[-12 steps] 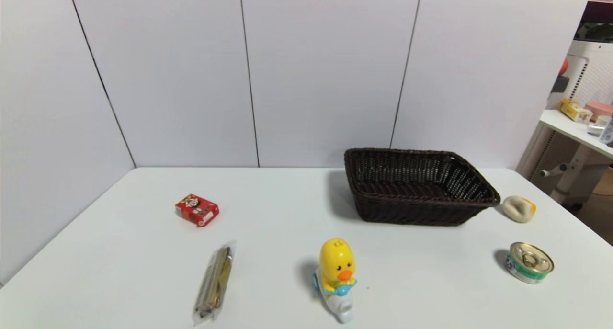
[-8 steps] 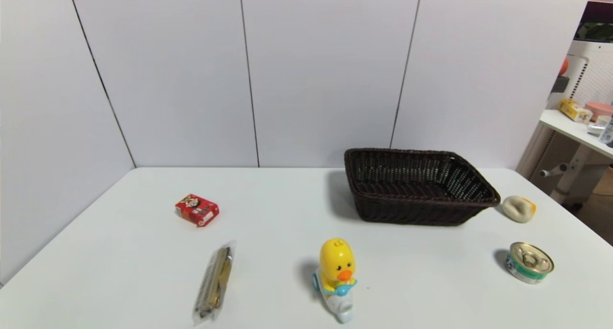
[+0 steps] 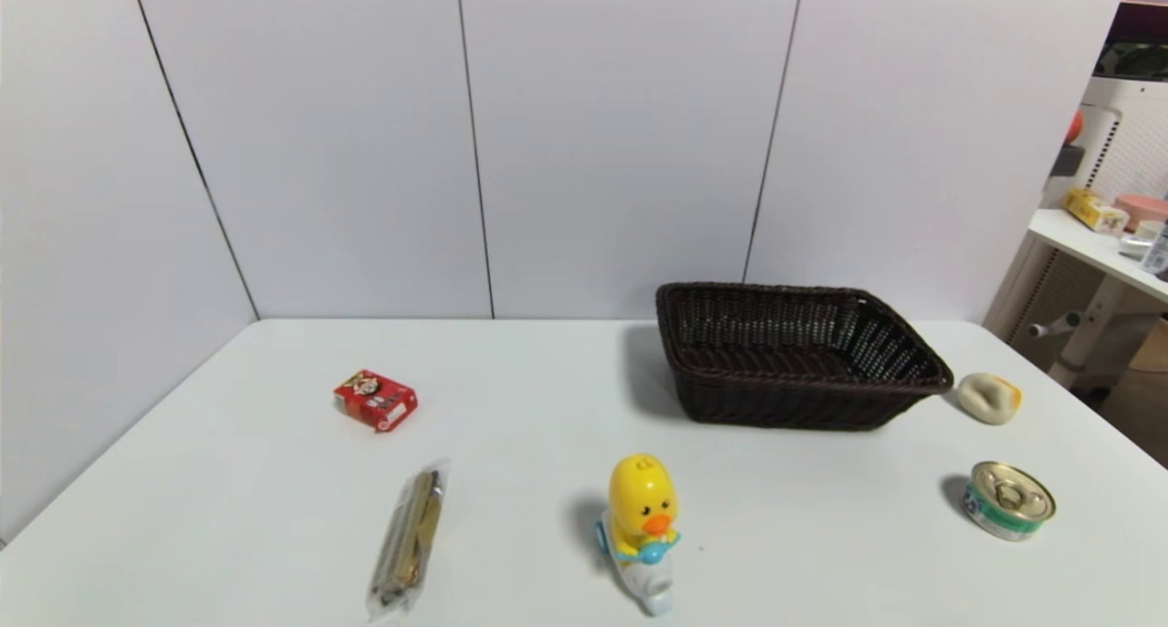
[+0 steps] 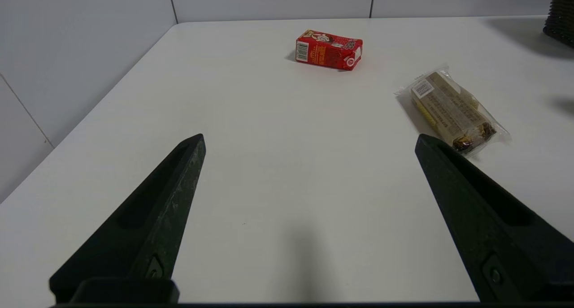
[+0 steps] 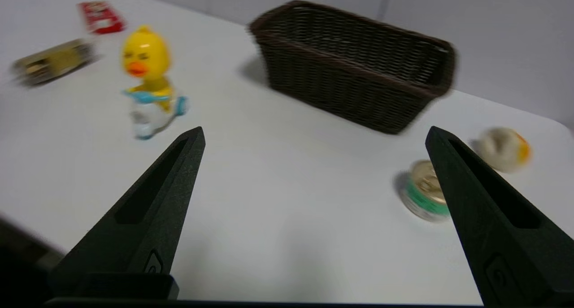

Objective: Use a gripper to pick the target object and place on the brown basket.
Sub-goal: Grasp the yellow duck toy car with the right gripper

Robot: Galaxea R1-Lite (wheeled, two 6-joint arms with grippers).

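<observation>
The yellow duck toy (image 3: pixel 643 527) with orange beak, blue collar and white-blue base stands upright near the table's front middle. It also shows in the right wrist view (image 5: pixel 148 81). The brown basket (image 3: pixel 794 353) stands behind it to the right, empty, and shows in the right wrist view (image 5: pixel 354 66). Neither arm shows in the head view. My right gripper (image 5: pixel 314 137) is open and empty above the table's near edge, apart from the duck. My left gripper (image 4: pixel 309 140) is open and empty over the table's near left part.
A red box (image 3: pixel 375 399) and a wrapped bar (image 3: pixel 409 536) lie on the left. A beige lump (image 3: pixel 989 397) and a green-banded tin can (image 3: pixel 1008 499) sit right of the basket. The white table (image 3: pixel 511 408) ends at walls behind and left.
</observation>
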